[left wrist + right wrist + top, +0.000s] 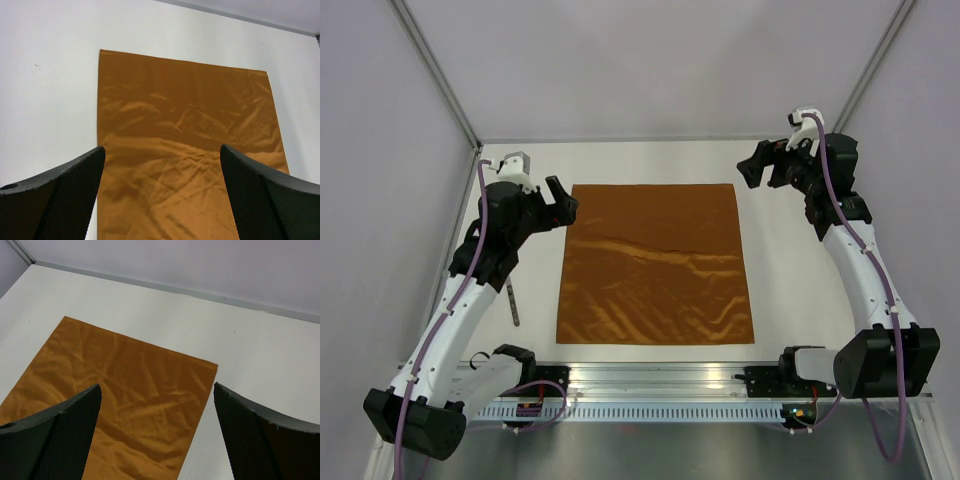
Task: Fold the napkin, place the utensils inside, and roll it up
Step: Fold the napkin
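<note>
Top external view shows the napkin (655, 265) lying spread out flat in the middle of the white tabletop (782, 295), unfolded, with soft wrinkles across its shiny rust-orange surface. The utensils (512, 305) show as a thin grey strip on the tabletop to the left of the napkin, apart from its edge and partly hidden by the left arm; how many pieces lie there cannot be told.

The left gripper (565, 203) hangs at the napkin's far left corner, and the right gripper (757, 170) is just beyond the far right corner, above bare tabletop.

From the left wrist view, the left gripper (162, 149) has its fingers (60, 200) spread wide with nothing between them, and the napkin (185, 130) fills the space below.

From the right wrist view, the right gripper (157, 387) is likewise spread wide and holds nothing; its fingers (265, 440) frame one corner of the napkin (125, 390), with white tabletop beside it.
</note>
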Controlling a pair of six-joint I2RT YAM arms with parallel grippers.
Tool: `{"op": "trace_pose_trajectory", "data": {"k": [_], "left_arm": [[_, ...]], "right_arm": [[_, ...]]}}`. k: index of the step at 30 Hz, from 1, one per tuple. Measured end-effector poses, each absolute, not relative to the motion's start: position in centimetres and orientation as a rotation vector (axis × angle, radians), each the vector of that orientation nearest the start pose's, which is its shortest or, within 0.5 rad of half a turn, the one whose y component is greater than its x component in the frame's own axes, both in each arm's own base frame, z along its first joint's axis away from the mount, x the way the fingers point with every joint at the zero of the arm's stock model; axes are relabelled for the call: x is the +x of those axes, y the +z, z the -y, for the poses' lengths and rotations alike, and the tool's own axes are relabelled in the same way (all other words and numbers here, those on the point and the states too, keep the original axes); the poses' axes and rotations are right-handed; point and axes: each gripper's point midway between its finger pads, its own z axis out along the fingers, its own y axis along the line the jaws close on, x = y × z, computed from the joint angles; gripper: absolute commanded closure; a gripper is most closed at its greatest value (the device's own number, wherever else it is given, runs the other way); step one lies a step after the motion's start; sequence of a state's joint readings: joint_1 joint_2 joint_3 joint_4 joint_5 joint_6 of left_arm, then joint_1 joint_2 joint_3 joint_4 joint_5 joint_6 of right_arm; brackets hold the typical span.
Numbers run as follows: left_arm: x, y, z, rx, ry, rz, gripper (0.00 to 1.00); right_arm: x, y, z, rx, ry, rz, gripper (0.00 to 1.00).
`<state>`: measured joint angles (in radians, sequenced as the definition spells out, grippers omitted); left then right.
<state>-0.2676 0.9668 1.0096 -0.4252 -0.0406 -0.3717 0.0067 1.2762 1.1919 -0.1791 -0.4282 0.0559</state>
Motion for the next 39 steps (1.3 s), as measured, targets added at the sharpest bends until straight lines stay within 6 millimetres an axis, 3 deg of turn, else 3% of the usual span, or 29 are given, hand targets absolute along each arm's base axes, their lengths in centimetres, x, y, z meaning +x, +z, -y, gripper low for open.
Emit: {"op": "trace_pose_trajectory", "data": {"k": [8,12,14,16,19,23,27,31,33,39], "left_arm": [[31.6,27.4,9.8,-0.117,-0.393,-1.966,0.0],[31.5,28.0,12.1,-0.032,-0.406,-1.963,0.0],[31.3,28.3,15.0,0.049,-0.417,-1.962,0.01],[30.7,28.5,19.8,0.177,-0.466,-1.953,0.03],[29.4,26.7,26.5,0.355,-0.509,-1.955,0.05],[26.7,21.4,34.0,0.588,-0.509,-1.99,0.1],[23.5,15.7,40.2,0.804,-0.483,-2.006,0.15],[20.2,11.4,45.1,0.983,-0.441,-1.983,0.16],[18.3,9.8,46.5,1.062,-0.429,-1.968,0.17],[14.0,8.0,49.7,1.183,-0.468,-1.923,0.23]], "right_arm": [[41.0,29.9,-7.8,-0.263,0.443,-1.861,0.02],[41.1,29.7,-7.6,-0.268,0.444,-1.882,0.02],[41.3,29.6,-7.1,-0.256,0.436,-1.894,0.02],[41.5,29.7,-6.5,-0.242,0.43,-1.909,0.02],[41.8,30.0,-5.9,-0.229,0.42,-1.929,0.02],[41.8,30.5,-5.0,-0.215,0.394,-1.943,0.02],[41.8,30.6,-4.4,-0.197,0.367,-1.954,0.02],[41.7,30.3,-4.1,-0.182,0.353,-1.968,0.02],[41.7,30.2,-4.0,-0.179,0.349,-1.97,0.03],[41.9,29.9,-3.9,-0.175,0.346,-1.978,0.04]]}}
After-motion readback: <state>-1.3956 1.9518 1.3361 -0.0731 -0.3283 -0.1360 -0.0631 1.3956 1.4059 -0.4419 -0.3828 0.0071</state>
